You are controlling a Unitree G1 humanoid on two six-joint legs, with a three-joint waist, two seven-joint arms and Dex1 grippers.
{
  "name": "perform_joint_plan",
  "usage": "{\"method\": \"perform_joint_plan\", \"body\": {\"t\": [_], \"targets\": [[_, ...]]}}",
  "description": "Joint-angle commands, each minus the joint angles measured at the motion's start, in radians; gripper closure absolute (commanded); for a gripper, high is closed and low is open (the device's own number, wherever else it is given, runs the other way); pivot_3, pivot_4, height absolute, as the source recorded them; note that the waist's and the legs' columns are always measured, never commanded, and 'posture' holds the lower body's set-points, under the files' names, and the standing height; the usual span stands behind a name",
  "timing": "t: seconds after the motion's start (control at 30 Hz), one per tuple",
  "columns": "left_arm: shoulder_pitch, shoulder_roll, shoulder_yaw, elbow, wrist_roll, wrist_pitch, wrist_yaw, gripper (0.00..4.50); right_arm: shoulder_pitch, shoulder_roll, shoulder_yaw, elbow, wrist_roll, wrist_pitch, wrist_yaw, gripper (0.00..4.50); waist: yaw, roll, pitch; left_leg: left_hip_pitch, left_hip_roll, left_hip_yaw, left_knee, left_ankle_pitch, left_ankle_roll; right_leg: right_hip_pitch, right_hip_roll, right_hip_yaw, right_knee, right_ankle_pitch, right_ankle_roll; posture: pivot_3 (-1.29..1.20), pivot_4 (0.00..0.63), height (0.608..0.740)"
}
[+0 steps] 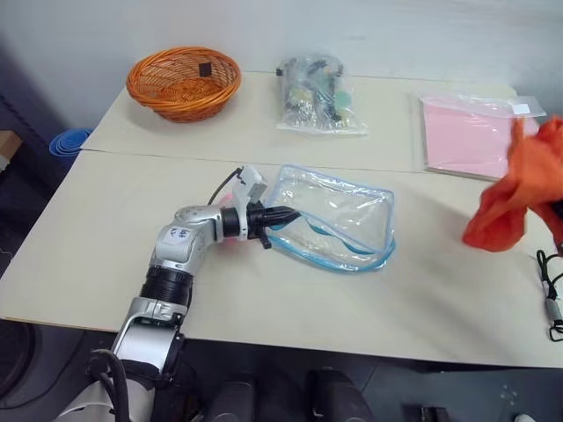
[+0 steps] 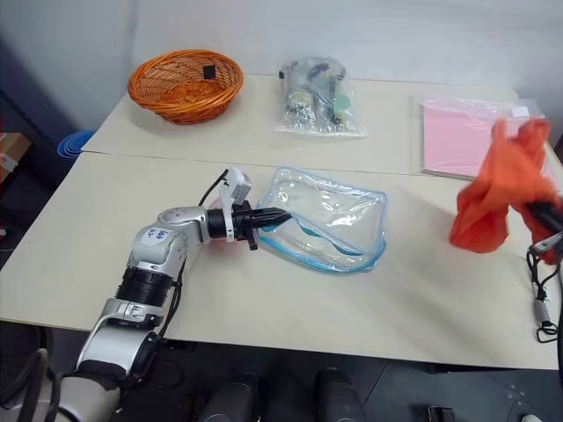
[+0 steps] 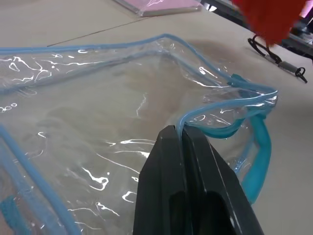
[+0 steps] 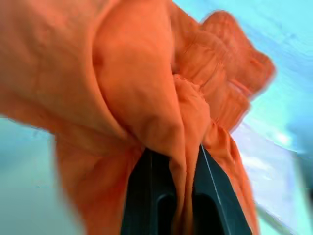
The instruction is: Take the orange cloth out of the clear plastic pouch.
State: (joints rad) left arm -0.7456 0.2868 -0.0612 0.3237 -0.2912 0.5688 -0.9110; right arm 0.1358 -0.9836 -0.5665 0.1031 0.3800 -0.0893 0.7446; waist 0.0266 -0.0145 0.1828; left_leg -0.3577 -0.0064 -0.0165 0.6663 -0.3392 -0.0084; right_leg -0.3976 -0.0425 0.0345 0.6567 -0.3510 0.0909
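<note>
The left claw (image 1: 280, 214) is pinched tight on the blue-edged rim of the pouch (image 1: 339, 215), at the pouch's open end. In the left wrist view the two black fingers (image 3: 168, 161) press together with the thin plastic and its zipper edging caught between them. The pouch lies flat on the table (image 1: 114, 237), stretching away from this claw toward the robot's right, see-through and with nothing inside.

The right claw (image 2: 538, 214) is clamped on the cloth (image 2: 497, 189). In the right wrist view a fold of the cloth runs down between its dark fingers (image 4: 142, 196), and the rest bunches up around and above them. The cloth hangs from this claw in the air above the table's right side, well apart from the pouch and fully out of it.

Beyond the right claw, on the far part of the table, lies a flat sleeve (image 1: 466, 136) with a pink sheet. Far beyond the left claw sit a bag (image 1: 317, 97) of small mixed items and, further to the left, a wicker basket (image 1: 183, 82). A black cable (image 2: 538, 303) lies on the table just below the right claw.
</note>
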Motion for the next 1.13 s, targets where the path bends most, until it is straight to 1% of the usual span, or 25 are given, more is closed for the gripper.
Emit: {"method": "perform_joint_plan", "body": {"t": [0.03,0.07,0.1,0.17,0.23,0.27,0.3,0.33,0.37,0.47,0.57,0.67,0.73,0.8,0.87,0.9,0.97,1.03,1.13], "targets": [[-0.002,0.003,-0.016,-0.042,-0.005,-0.027,-0.014,4.50,0.051,0.031,0.080,0.159,-0.114,-0.161,0.088,4.45,0.000,0.000,0.000,0.000,0.000,0.000,0.000,0.000,0.000,0.000,0.000,0.000,0.000,0.000,0.000,0.00,0.150,0.740],[-0.001,0.005,-0.022,-0.044,-0.001,-0.037,-0.019,4.50,0.068,0.041,0.087,0.191,-0.124,-0.196,0.101,3.96,-0.001,0.000,0.000,-0.001,0.000,0.000,0.000,0.000,0.000,0.000,0.000,0.000,0.000,0.000,0.000,0.00,0.150,0.740],[-0.001,0.007,-0.026,-0.045,0.002,-0.044,-0.023,4.50,0.082,0.049,0.088,0.210,-0.125,-0.212,0.113,3.75,-0.003,0.000,0.000,0.000,0.000,0.000,0.000,0.000,0.000,0.000,0.000,0.000,0.000,0.000,0.000,0.00,0.150,0.740],[0.003,0.019,-0.035,-0.050,0.001,-0.056,-0.043,4.50,0.108,0.061,0.079,0.231,-0.125,-0.239,0.126,3.13,-0.006,0.001,-0.001,0.000,0.000,0.002,0.000,0.000,0.000,0.000,0.000,0.001,-0.001,0.000,0.000,0.00,0.150,0.740],[0.015,0.037,-0.032,-0.067,-0.013,-0.062,-0.072,4.00,0.166,0.066,0.047,0.210,-0.087,-0.243,0.172,2.46,-0.013,0.001,-0.001,0.001,0.000,0.002,0.001,0.000,-0.001,0.000,0.000,0.002,0.000,0.000,0.000,0.00,0.150,0.740],[0.024,0.048,-0.025,-0.082,-0.024,-0.073,-0.091,3.77,0.201,0.075,0.019,0.176,-0.036,-0.232,0.212,2.11,-0.016,0.001,-0.001,0.002,0.000,0.002,0.000,0.001,-0.002,0.001,0.000,0.002,0.000,0.000,0.000,0.00,0.150,0.740],[0.034,0.064,-0.021,-0.099,-0.036,-0.078,-0.120,3.48,0.229,0.099,-0.021,0.120,0.059,-0.179,0.250,1.74,-0.019,0.001,-0.001,0.003,0.000,0.002,-0.001,0.001,-0.002,0.002,0.001,0.002,0.000,0.000,0.000,0.00,0.150,0.740],[0.045,0.086,-0.019,-0.117,-0.042,-0.085,-0.148,3.13,0.244,0.131,-0.072,0.054,0.177,-0.086,0.247,1.36,-0.023,0.001,0.000,0.004,0.001,0.002,-0.001,0.001,-0.003,0.002,0.001,0.002,0.001,0.000,0.000,0.00,0.150,0.740],[0.056,0.113,-0.013,-0.131,-0.047,-0.089,-0.174,2.83,0.278,0.144,-0.117,-0.006,0.251,0.013,0.236,1.02,-0.031,0.001,-0.001,0.005,0.001,0.001,-0.002,0.002,-0.003,0.003,0.002,0.002,0.001,0.000,0.000,0.00,0.150,0.740],[0.089,0.188,0.027,-0.144,-0.064,-0.154,-0.235,1.88,0.390,0.172,-0.189,-0.171,0.343,0.060,0.339,0.00,-0.032,0.003,-0.002,0.006,0.002,0.001,-0.002,0.001,-0.004,0.004,0.002,0.002,0.001,0.000,0.000,0.00,0.150,0.740],[0.175,0.279,0.078,-0.164,-0.097,-0.257,-0.351,0.92,0.452,0.172,-0.208,-0.365,0.465,0.196,0.362,0.00,-0.037,0.004,-0.002,0.006,0.003,0.000,-0.003,0.001,-0.004,0.004,0.002,0.002,0.001,0.000,-0.001,0.00,0.150,0.740],[0.291,0.377,0.118,-0.171,-0.101,-0.387,-0.466,0.02,0.428,0.166,-0.134,-0.456,0.377,0.127,0.423,0.00,-0.045,0.004,-0.002,0.006,0.003,0.000,-0.003,0.001,-0.004,0.005,0.001,0.002,0.000,0.000,-0.001,0.00,0.150,0.740],[0.389,0.454,0.145,-0.178,-0.068,-0.510,-0.511,0.02,0.362,0.179,-0.057,-0.474,0.323,0.094,0.423,0.00,-0.048,0.004,-0.002,0.006,0.003,-0.001,-0.003,0.000,-0.004,0.005,0.000,0.001,-0.002,-0.001,-0.001,0.00,0.150,0.740],[0.482,0.498,0.204,-0.186,-0.079,-0.553,-0.495,0.02,0.313,0.187,0.020,-0.465,0.268,0.068,0.433,0.00,-0.050,0.004,-0.002,0.005,0.002,-0.002,-0.003,-0.001,-0.002,0.005,-0.001,0.001,-0.003,-0.001,-0.001,0.00,0.150,0.740],[0.558,0.504,0.258,-0.188,-0.083,-0.610,-0.455,0.02,0.285,0.197,0.069,-0.439,0.225,0.044,0.445,0.00,-0.048,0.004,-0.002,0.005,0.002,-0.002,-0.003,-0.003,0.002,0.005,-0.002,0.001,-0.003,-0.001,-0.001,0.00,0.150,0.740],[0.601,0.508,0.287,-0.181,-0.084,-0.646,-0.449,0.02,0.268,0.207,0.095,-0.416,0.196,0.014,0.453,0.00,-0.042,0.004,-0.002,0.005,0.002,-0.002,-0.003,-0.004,0.004,0.005,-0.002,0.000,-0.003,-0.001,-0.001,0.00,0.150,0.740],[0.661,0.503,0.334,-0.180,-0.064,-0.690,-0.386,0.02,0.261,0.224,0.131,-0.369,0.138,-0.059,0.479,0.00,-0.032,0.004,-0.002,0.004,0.002,-0.002,-0.003,-0.005,0.006,0.004,-0.003,-0.001,-0.005,-0.001,-0.002,0.00,0.150,0.740],[0.692,0.492,0.363,-0.180,-0.061,-0.712,-0.331,0.02,0.262,0.240,0.148,-0.333,0.103,-0.115,0.492,0.00,-0.022,0.004,-0.002,0.004,0.001,-0.002,-0.003,-0.006,0.007,0.005,-0.004,-0.001,-0.005,-0.001,-0.002,0.00,0.150,0.740],[0.728,0.473,0.379,-0.219,-0.070,-0.728,-0.278,0.02,0.241,0.280,0.146,-0.298,0.102,-0.125,0.442,0.00,-0.016,0.004,-0.002,0.004,0.001,-0.002,-0.003,-0.006,0.008,0.005,-0.004,-0.001,-0.005,-0.001,-0.002,0.00,0.150,0.740]]}}
